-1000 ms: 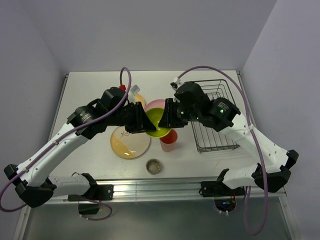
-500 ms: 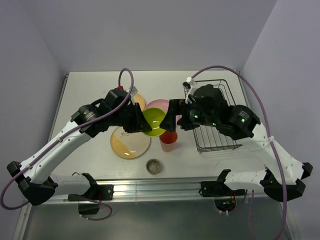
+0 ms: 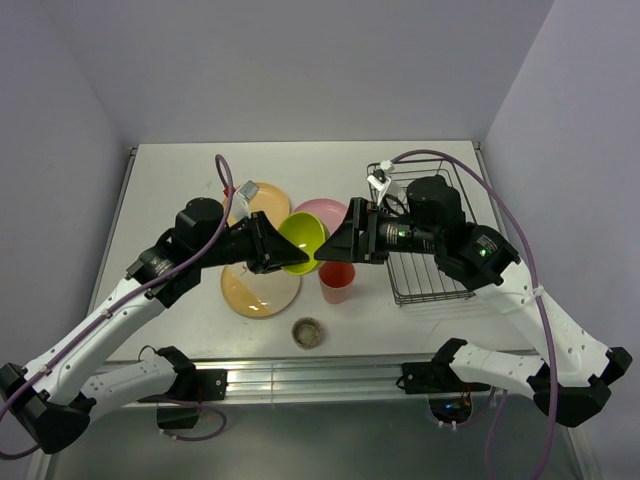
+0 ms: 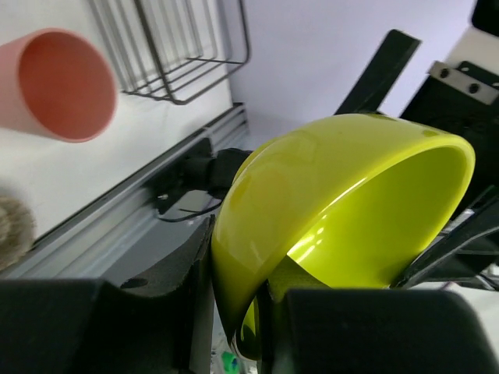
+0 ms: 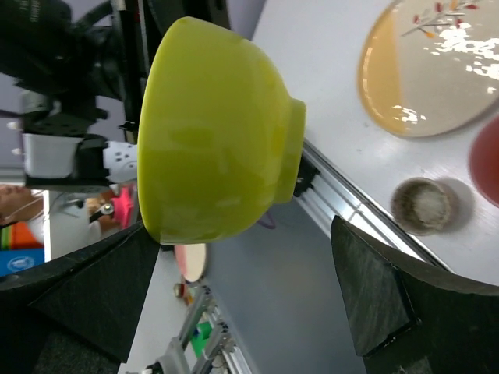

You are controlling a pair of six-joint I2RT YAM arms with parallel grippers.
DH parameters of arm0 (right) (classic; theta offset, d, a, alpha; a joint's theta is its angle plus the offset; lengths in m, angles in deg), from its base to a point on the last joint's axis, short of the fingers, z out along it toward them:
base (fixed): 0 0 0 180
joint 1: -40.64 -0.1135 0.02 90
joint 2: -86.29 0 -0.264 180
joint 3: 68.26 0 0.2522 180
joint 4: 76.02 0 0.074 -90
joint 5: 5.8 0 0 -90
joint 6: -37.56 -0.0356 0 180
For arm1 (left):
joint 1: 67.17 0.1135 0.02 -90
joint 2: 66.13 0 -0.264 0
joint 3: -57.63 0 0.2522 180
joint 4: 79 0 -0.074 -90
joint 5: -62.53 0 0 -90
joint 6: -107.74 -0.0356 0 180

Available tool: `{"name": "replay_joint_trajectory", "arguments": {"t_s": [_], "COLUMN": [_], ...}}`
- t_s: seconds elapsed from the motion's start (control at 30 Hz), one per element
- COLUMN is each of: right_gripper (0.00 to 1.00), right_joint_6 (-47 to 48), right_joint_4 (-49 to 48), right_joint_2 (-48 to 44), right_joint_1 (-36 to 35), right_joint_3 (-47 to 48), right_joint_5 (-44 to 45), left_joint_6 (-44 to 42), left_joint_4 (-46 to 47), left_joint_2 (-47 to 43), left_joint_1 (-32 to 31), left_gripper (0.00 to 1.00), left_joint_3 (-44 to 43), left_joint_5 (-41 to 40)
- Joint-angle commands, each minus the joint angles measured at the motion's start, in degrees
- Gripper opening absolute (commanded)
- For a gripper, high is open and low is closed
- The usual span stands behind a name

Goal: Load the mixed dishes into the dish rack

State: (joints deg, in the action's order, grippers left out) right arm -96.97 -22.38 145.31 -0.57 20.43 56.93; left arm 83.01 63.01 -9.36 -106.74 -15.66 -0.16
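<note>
Closest to the arm bases, the small speckled grey bowl (image 3: 308, 331) sits on the counter (image 3: 180, 170), with the cream-and-yellow plate (image 3: 255, 290) at its 11 o'clock and the pink cup (image 3: 337, 282) upright at its 1 o'clock. Above the cup's 11 o'clock side the lime-green bowl (image 3: 305, 240) hangs tipped in the air, its rim pinched by the left tool (image 3: 288, 258). The right tool (image 3: 345, 240) faces the bowl's outer wall from 3 o'clock, fingers spread wide and not touching it. Farther back, the pink plate (image 3: 330, 210) lies at the bowl's 1 o'clock, the orange plate (image 3: 262, 198) at its 11 o'clock, and the dish rack (image 3: 425, 282) stands at its 3 o'clock.
</note>
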Motion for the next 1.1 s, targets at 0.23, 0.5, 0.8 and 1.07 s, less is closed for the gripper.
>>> {"name": "replay_joint_trajectory", "arguments": {"t_s": [0.23,0.5,0.8,1.07], "right_gripper": [0.91,0.81,0.73,0.74], "right_joint_6": [-3.9,-5.0,-3.5,-1.5], "right_joint_4": [-9.0,-10.1,-8.5,-7.4], "right_joint_2": [0.4,1.7,3.6,4.9], "right_joint_1": [0.3,-0.4,-1.4,-2.1], "right_joint_3": [0.1,0.7,3.6,3.7], "right_joint_5": [-4.5,-3.5,-0.4,2.7], "left_joint_6": [6.5,5.8,4.1,3.5], "left_joint_4": [15.2,13.4,10.6,9.5], "left_joint_2": [-2.6,-2.9,-2.4,-2.0], "left_joint_1": [0.1,0.1,0.1,0.1], "left_gripper": [0.0,0.0,0.0,0.0], "left_joint_3": [1.3,1.4,0.4,-0.2], "left_joint_5": [5.0,4.1,3.6,3.5]}}
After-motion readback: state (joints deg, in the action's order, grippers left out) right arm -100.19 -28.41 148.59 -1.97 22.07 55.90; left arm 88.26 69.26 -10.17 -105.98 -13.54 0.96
